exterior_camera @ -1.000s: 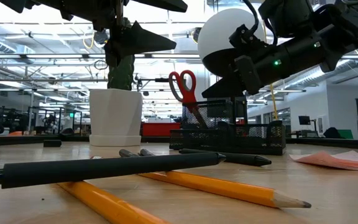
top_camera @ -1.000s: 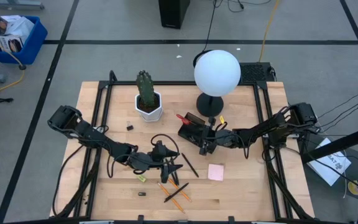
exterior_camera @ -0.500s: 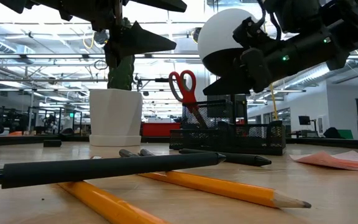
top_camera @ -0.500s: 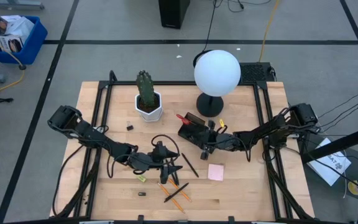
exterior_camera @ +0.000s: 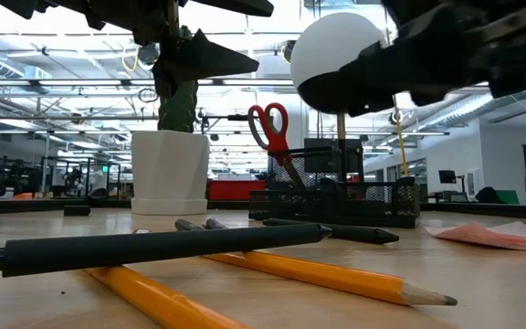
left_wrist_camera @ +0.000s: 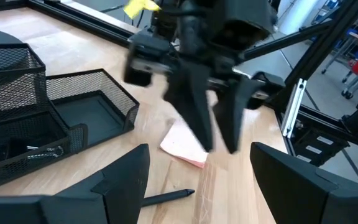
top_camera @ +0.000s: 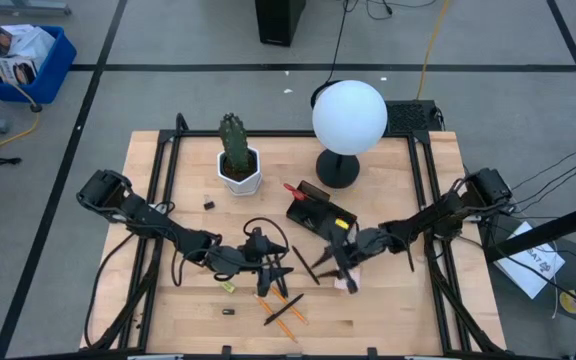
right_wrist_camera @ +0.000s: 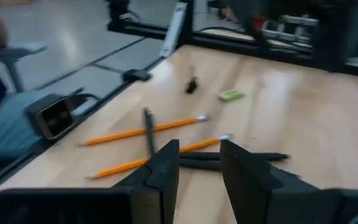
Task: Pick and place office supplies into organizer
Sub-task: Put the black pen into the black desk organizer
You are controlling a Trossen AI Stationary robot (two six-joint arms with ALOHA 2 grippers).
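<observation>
high view: right tool (top_camera: pixel 345 268) over pink pad (top_camera: pixel 349 281)

the left gripper (top_camera: pixel 276 275) hung at table centre, fingers spread wide. at its three o'clock, the right gripper (top_camera: pixel 345 272) hung empty, fingers slightly parted.

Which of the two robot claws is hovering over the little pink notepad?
The right gripper, the one reaching in from the table's right side. It hangs well above the pink notepad, fingers slightly apart and empty. The left gripper hangs over the pens and pencils instead.
</observation>
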